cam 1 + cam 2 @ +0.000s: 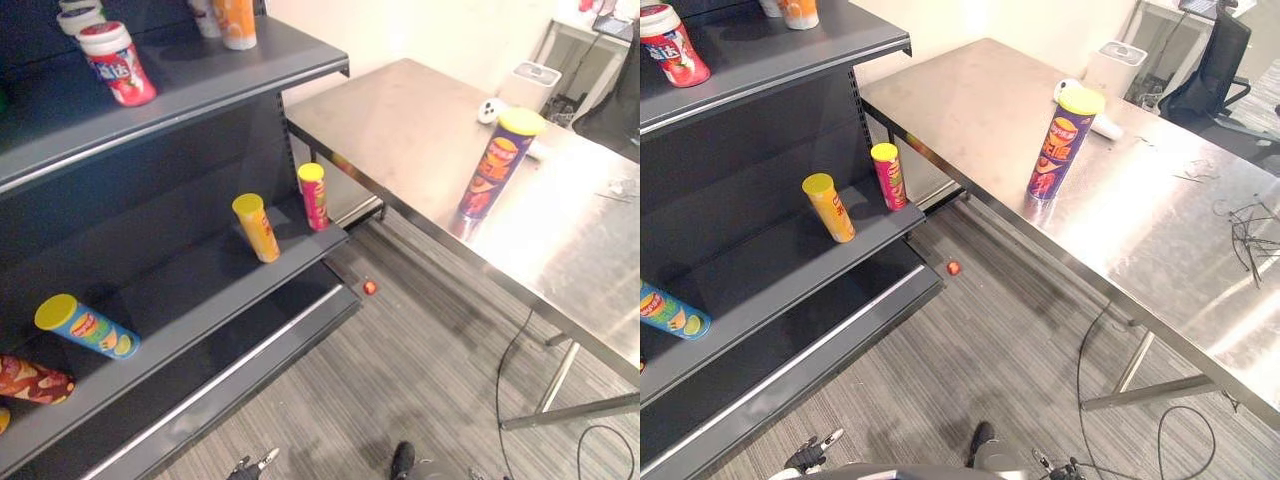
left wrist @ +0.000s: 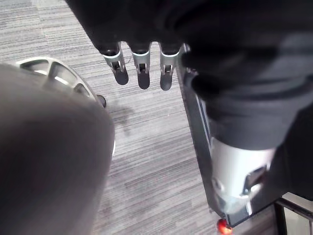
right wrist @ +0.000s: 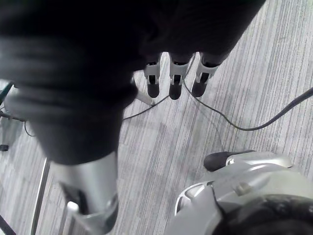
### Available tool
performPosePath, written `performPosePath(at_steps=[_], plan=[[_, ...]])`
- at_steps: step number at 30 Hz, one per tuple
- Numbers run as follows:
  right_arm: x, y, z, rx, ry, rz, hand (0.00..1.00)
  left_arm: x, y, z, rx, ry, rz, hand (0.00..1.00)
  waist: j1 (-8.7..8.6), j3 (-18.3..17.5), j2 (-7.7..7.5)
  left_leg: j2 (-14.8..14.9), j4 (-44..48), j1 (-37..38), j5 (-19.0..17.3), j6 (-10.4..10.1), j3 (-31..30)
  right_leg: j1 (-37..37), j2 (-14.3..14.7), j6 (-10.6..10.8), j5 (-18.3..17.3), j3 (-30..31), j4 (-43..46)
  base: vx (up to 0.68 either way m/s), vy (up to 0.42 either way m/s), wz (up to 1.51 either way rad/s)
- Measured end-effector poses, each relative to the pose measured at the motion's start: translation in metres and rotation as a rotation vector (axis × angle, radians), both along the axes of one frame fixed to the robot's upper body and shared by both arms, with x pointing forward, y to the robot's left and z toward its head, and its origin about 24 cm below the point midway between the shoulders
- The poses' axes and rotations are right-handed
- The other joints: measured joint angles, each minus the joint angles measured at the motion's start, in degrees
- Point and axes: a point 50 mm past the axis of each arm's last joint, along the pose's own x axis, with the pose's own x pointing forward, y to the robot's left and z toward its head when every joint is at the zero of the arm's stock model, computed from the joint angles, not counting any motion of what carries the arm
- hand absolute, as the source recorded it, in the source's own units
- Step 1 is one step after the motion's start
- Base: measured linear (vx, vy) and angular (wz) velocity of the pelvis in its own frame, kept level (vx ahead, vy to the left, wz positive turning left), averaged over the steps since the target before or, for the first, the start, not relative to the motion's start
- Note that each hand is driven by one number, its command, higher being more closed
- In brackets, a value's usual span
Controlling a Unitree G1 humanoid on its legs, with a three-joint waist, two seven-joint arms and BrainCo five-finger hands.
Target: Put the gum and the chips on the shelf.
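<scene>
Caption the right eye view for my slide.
Purple chips can upright on the steel table; an orange can and a pink can on the dark shelf.

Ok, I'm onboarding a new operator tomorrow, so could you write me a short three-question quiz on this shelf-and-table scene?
1. True or false: the purple chips can stands upright on the steel table.
2. Where does the small red object lie? A) on the table B) on the carpet beside the shelf C) on the top board
3. Fill in: the left robot hand and the right robot hand hang with straight fingers and hold ____.
Key: 1 true; 2 B; 3 nothing.
</scene>
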Motion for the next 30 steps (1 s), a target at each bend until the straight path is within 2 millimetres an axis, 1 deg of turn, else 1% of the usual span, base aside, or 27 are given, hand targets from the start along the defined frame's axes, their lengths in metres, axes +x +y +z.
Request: performPosePath(at_steps=[2,6,7,9,10,11,12,13,14,15,16,17,18,19,20,21,23,24,25,26,27,28,30], plan=[[0.001,0.001,0.0,-0.003,0.003,0.005,0.0,0.0,0.001,0.0,0.003,-0.001,0.0,0.0,0.0,-0.16,-0.21,-0.02,-0.32,-0.28,0.4,-0.06,-0.24,0.53,0.69,-0.23,1.49,0.15,-2.71,-0.15,-0.045,-0.04],[0.002,0.0,0.0,-0.002,0.003,-0.002,0.0,0.001,0.003,0.001,0.008,-0.001,-0.003,0.0,-0.19,-0.18,-0.13,0.54,0.78,-0.34,0.6,-0.07,-0.24,0.17,1.04,-0.4,1.34,1.13,-2.71,-0.09,0.014,-0.13],[0.001,0.0,0.0,-0.002,0.006,-0.005,0.0,0.002,0.004,0.001,0.013,-0.002,-0.008,0.0,-0.14,-0.12,-0.06,0.95,2.17,-0.44,0.61,-0.07,-1.05,0.22,1.04,-0.62,1.18,1.63,-2.85,-0.08,0.026,-0.26],[0.002,-0.001,0.0,-0.006,0.004,-0.014,0.0,0.002,0.004,0.001,0.013,-0.007,-0.001,0.0,-0.03,0.03,0.03,2.15,7.25,-1.59,0.63,-0.03,-5.88,0.23,0.93,-0.67,1.14,3.5,-2.54,-0.06,0.012,-0.46],[0.005,-0.004,0.001,-0.013,-0.002,-0.008,0.0,0.001,0.004,0.001,0.01,-0.008,0.02,0.0,0.05,0.25,0.17,2.6,12.67,-3.47,1.13,0.74,-12.87,-0.12,0.6,-0.86,1.0,6.0,-1.22,-0.05,0.017,-0.98],[0.01,-0.009,0.002,-0.025,-0.013,-0.003,0.0,-0.001,0.004,0.001,0.019,-0.007,0.045,0.0,0.49,0.45,-0.29,0.7,14.65,-5.52,0.27,1.64,-21.78,-1.19,-0.17,-0.95,0.89,9.5,-0.25,-0.06,0.047,-1.22],[0.014,-0.014,0.003,-0.034,-0.022,-0.002,0.0,-0.003,0.002,0.0,0.022,-0.006,0.05,0.0,1.02,0.52,0.1,-1.49,12.86,-5.43,-0.94,1.44,-26.46,-1.89,-0.44,-0.95,0.9,11.97,0.13,-0.06,0.098,-1.55],[0.022,-0.021,0.006,-0.049,-0.041,0.002,0.0,-0.003,-0.003,-0.001,0.017,-0.005,0.053,0.0,1.48,0.51,1.32,-4.51,8.69,-5.28,-1.95,1.47,-32.92,-3.53,-0.53,-0.92,0.92,15.81,0.58,-0.05,0.102,-1.29],[0.025,-0.025,0.007,-0.057,-0.049,0.002,0.0,-0.003,-0.006,-0.001,0.014,-0.006,0.053,0.0,1.44,0.5,1.91,-5.68,6.51,-5.31,-2.03,1.55,-34.96,-4.15,-0.39,-0.56,1.15,17.17,0.56,-0.1,0.148,-1.47],[0.028,-0.034,0.01,-0.074,-0.054,0.026,0.0,-0.001,-0.015,-0.002,-0.004,-0.015,0.056,0.0,1.35,0.6,4.2,-7.03,0.67,-5.2,-1.98,1.91,-39.49,-5.07,1.13,0.44,1.84,19.18,0.1,-0.07,0.099,-0.97],[0.027,-0.036,0.01,-0.08,-0.054,0.036,0.0,0.0,-0.02,-0.003,-0.018,-0.02,0.072,0.0,1.32,0.63,5.45,-6.78,-1.23,-5.35,-3.43,1.88,-41.01,-5.05,2.24,0.93,2.5,19.66,-0.53,-0.08,0.127,-1.01],[0.025,-0.036,0.01,-0.076,-0.05,0.04,0.0,-0.002,-0.023,-0.004,-0.03,-0.018,0.098,0.0,1.54,0.46,4.98,-6.5,-0.93,-4.86,-5.11,1.28,-39.92,-4.57,2.69,1.13,3.83,20.79,-1.74,-0.01,0.084,-0.65],[0.025,-0.031,0.009,-0.068,-0.066,0.05,0.0,-0.005,-0.022,-0.004,-0.025,-0.01,0.116,0.0,1.36,0.09,6.23,-6.21,-1.16,-4.41,-5.72,1.35,-38.71,-4.97,2.73,0.73,3.77,20.84,0.73,0.07,0.142,-0.62],[0.022,-0.026,0.009,-0.063,-0.069,0.056,0.0,-0.005,-0.021,-0.004,-0.021,-0.012,0.137,0.0,1.39,0.43,5.23,-6.64,-1.33,-3.51,-6.06,1.08,-38.49,-5.57,2.51,0.13,2.04,21.33,3.87,0.13,0.142,-0.44],[0.021,-0.021,0.009,-0.066,-0.084,0.07,0.0,-0.006,-0.02,-0.004,-0.015,-0.015,0.157,0.0,1.44,0.59,5.06,-7.29,-1.52,-2.39,-6.7,0.84,-38.76,-5.66,2.64,0.44,1.29,22.49,5.14,0.12,0.127,-0.37],[0.022,-0.019,0.009,-0.068,-0.093,0.084,0.0,-0.008,-0.021,-0.004,-0.014,-0.013,0.163,0.0,1.46,0.45,4.96,-7.47,-1.56,-2.27,-6.98,0.79,-38.78,-5.83,2.79,0.75,1.08,23.09,5.19,0.09,0.105,-0.4],[0.024,-0.02,0.011,-0.065,-0.12,0.11,0.0,-0.01,-0.023,-0.004,-0.016,-0.014,0.173,0.0,1.35,0.24,5.45,-7.58,-1.45,-1.96,-7.44,-0.21,-38.25,-6.77,3.18,0.93,0.7,24.54,6.15,0.12,0.089,-0.34],[0.024,-0.02,0.011,-0.062,-0.122,0.113,0.0,-0.009,-0.023,-0.004,-0.018,-0.016,0.172,0.0,1.34,0.28,5.44,-7.55,-1.08,-1.57,-7.04,-0.22,-38.16,-6.75,3.28,0.99,0.63,24.84,6.27,0.16,0.097,-0.31],[0.023,-0.019,0.01,-0.057,-0.119,0.111,0.0,-0.008,-0.023,-0.004,-0.019,-0.022,0.17,0.0,1.54,0.12,5.18,-8.25,-0.04,-1.2,-6.34,0.38,-39.14,-6.6,3.03,0.88,0.39,25.5,6.26,0.16,0.068,-0.34],[0.023,-0.018,0.01,-0.052,-0.121,0.108,0.0,-0.009,-0.021,-0.004,-0.015,-0.026,0.167,0.0,1.55,-0.06,4.76,-9.02,1.26,-1.48,-5.28,0.43,-39.31,-6.33,2.76,0.86,0.37,26.15,6.27,0.15,0.047,-0.38],[0.023,-0.018,0.01,-0.051,-0.121,0.106,0.0,-0.009,-0.021,-0.004,-0.013,-0.026,0.165,0.0,1.44,-0.08,4.68,-9.47,1.33,-1.38,-4.57,0.71,-39.4,-6.03,2.38,0.87,0.37,26.49,6.24,0.09,0.009,-0.3],[0.022,-0.018,0.009,-0.052,-0.114,0.097,0.0,-0.008,-0.022,-0.004,-0.007,-0.025,0.144,0.0,1.34,-0.11,4.29,-10.26,1.26,-0.86,-3.66,1.46,-40.23,-5.39,1.62,1.12,0.2,26.57,5.9,0.1,0.032,-0.19],[0.014,-0.02,0.007,-0.048,-0.086,0.046,0.0,-0.007,-0.025,-0.004,-0.009,-0.021,0.105,0.0,1.18,-0.77,4.81,-10.66,0.45,0.2,-3.51,1.49,-40.81,-4.29,1.33,1.22,0.27,26.65,4.57,0.08,0.049,-0.08]])
